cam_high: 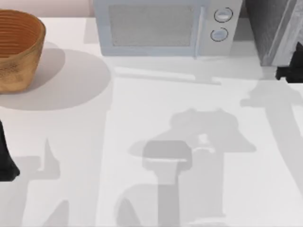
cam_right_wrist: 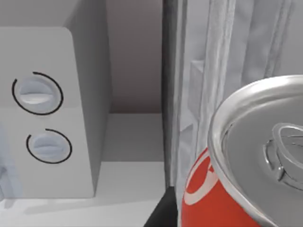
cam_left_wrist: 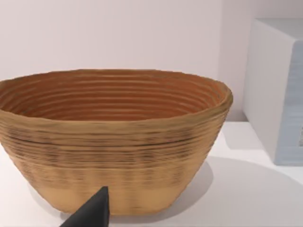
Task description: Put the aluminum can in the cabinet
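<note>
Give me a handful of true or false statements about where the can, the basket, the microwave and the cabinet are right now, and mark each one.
1. The aluminum can sits inside the basket. False: the basket's inside is bare; the can is up close in the right wrist view, in front of the cabinet.
2. The microwave stands between the basket and the cabinet at the table's far edge. True.
3. The microwave has two round knobs. True.
4. The basket is at the table's right. False: it is at the far left.
5. The can has a silver top and a red label. True.
</note>
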